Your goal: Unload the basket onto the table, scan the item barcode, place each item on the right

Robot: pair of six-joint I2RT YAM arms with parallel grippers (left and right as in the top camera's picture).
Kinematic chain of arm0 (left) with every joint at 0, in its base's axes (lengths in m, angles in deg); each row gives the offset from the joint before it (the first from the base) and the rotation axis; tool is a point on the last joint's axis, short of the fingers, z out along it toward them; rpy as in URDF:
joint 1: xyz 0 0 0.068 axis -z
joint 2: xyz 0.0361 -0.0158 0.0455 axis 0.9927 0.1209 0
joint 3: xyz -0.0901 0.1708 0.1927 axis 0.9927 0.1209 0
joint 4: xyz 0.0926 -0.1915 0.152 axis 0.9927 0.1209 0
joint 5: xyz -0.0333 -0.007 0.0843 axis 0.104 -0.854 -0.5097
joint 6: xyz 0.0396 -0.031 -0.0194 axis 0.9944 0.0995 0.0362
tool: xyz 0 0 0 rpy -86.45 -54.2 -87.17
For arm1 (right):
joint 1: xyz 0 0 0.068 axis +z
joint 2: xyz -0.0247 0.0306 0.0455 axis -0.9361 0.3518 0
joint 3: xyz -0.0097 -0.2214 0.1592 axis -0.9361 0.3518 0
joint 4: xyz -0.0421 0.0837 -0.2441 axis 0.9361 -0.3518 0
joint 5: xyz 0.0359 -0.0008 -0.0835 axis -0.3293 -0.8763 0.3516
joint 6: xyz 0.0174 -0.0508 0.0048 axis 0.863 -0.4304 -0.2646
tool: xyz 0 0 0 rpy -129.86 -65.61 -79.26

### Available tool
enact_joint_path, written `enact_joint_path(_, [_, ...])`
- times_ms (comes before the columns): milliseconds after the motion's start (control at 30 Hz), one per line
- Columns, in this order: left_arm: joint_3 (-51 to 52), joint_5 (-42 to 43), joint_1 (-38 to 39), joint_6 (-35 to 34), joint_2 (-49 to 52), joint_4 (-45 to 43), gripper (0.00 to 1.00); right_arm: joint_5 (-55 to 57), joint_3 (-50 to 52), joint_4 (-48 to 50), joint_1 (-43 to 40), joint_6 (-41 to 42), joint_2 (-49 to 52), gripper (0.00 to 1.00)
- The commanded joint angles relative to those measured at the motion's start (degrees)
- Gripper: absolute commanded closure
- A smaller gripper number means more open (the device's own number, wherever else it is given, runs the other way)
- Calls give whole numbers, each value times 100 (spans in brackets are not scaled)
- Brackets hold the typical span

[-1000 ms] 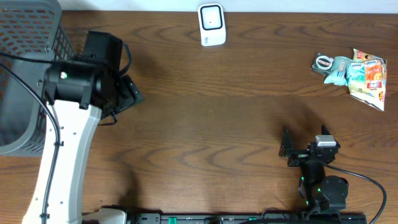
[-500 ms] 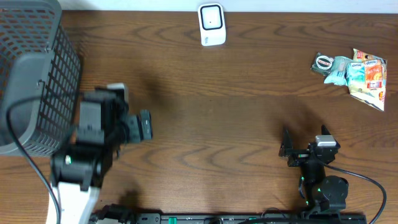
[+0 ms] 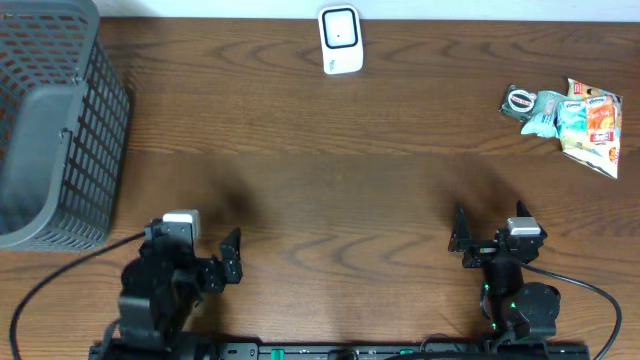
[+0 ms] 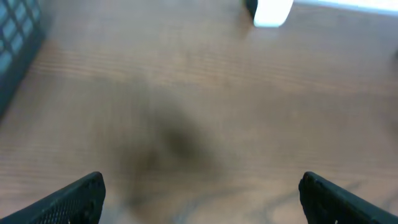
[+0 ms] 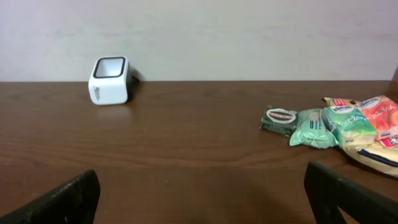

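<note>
One heap of snack packets (image 3: 570, 112) well right of the scanner (image 3: 340, 40), long axis running sideways away from scanner, outer end sagging toward the arms. Roughly four packets, overlapping, exact count unclear. One scanner, window tilted upward. One grey mesh basket (image 3: 50, 120) far left of scanner. Jaws spread wide and empty on left end effector (image 4: 202, 199) and right end effector (image 5: 202, 193). Brown wood-grain bench (image 3: 330, 180), pale wall behind scanner.

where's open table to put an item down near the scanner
The widest bare patch is the middle of the table, bordered by the white scanner at the far edge, the mesh basket on the left, and the open left gripper and right gripper at the near edge. It is crowded only at the far right, around the snack packets.
</note>
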Motion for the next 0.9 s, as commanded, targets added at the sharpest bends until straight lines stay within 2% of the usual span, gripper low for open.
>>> enact_joint_path(0, [468, 55, -50, 116, -470, -422, 2, -35, 9, -31, 2, 63, -37, 1])
enact_joint_path(200, [1211, 76, -260, 114, -1091, -1425, 2, -35, 9, -31, 2, 63, -37, 1])
enact_joint_path(633, [2284, 520, -833, 118, -1565, -3501, 2, -35, 7, -31, 0, 63, -37, 1])
enact_joint_path(867, [2562, 542, -894, 358, -1565, -3757, 2, -35, 9, -31, 2, 63, -37, 1])
